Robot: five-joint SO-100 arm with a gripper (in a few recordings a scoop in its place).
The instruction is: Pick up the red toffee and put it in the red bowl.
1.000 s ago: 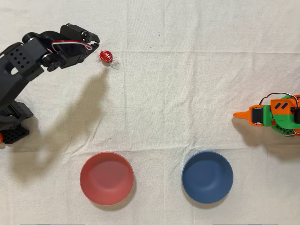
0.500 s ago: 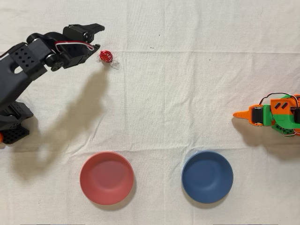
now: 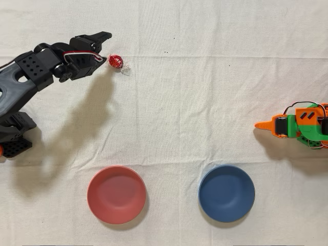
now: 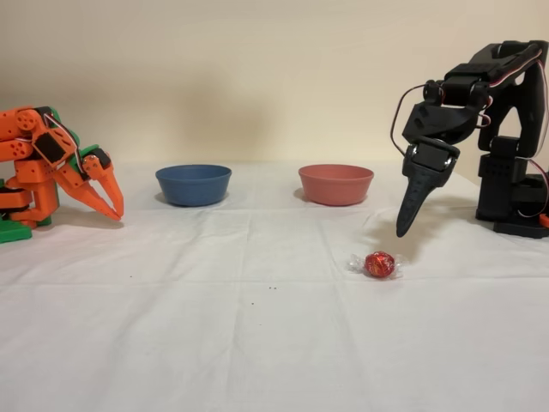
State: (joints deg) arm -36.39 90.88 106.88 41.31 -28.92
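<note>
My gripper point(image 3: 104, 45) just left of the toffee point(image 3: 116, 61) in the overhead view, raised above the cloth point(image 4: 257, 343), toffee far behind the nearer bowl point(image 3: 116, 195), other bowl point(image 3: 226, 193) right of it.

No readable text, labels, brands, numbers or signs anywhere. Red bowl point(image 3: 116, 195) and blue bowl point(image 3: 226, 193) plain, unmarked. Red toffee point(image 3: 116, 62) foil shiny, no print legible. Black arm point(image 3: 31, 77) and idle orange arm point(image 3: 300, 125) without visible lettering. Desk point(image 3: 179, 102) cloth blank, only small dark specks.
</note>
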